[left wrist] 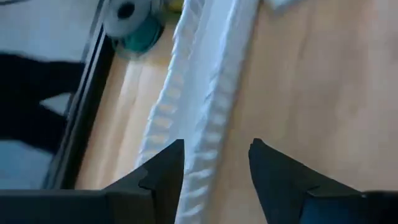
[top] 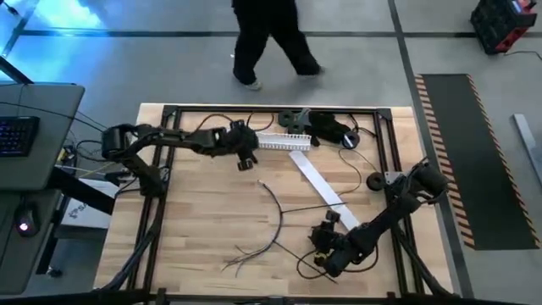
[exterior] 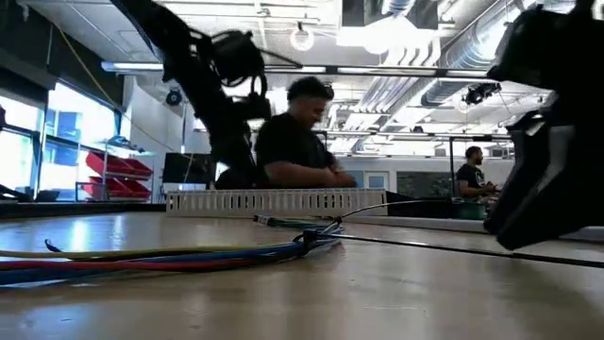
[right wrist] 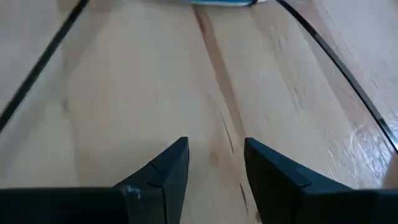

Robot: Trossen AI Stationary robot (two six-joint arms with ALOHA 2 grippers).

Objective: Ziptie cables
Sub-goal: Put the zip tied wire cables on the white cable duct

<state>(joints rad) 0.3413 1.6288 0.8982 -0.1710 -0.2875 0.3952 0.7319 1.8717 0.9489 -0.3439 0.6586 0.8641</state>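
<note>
Right gripper (top: 324, 247) sits low at the near right of the table (top: 195, 220), jaws spread over bare wood, holding nothing. The cables (top: 269, 222) lie loose mid-table just left of it, curving from centre to splayed ends near the front edge. Farther back, left gripper (top: 247, 158) hovers at the left end of the white slotted strip (top: 279, 142), jaws spread and empty; a person (top: 267, 38) walks beyond the table.

I see the wooden table (top: 195, 220) carrying the cables (top: 273, 222), a toothed white strip (top: 284, 141), a flat white strip (top: 319, 185) and a black gadget (top: 326, 127).
</note>
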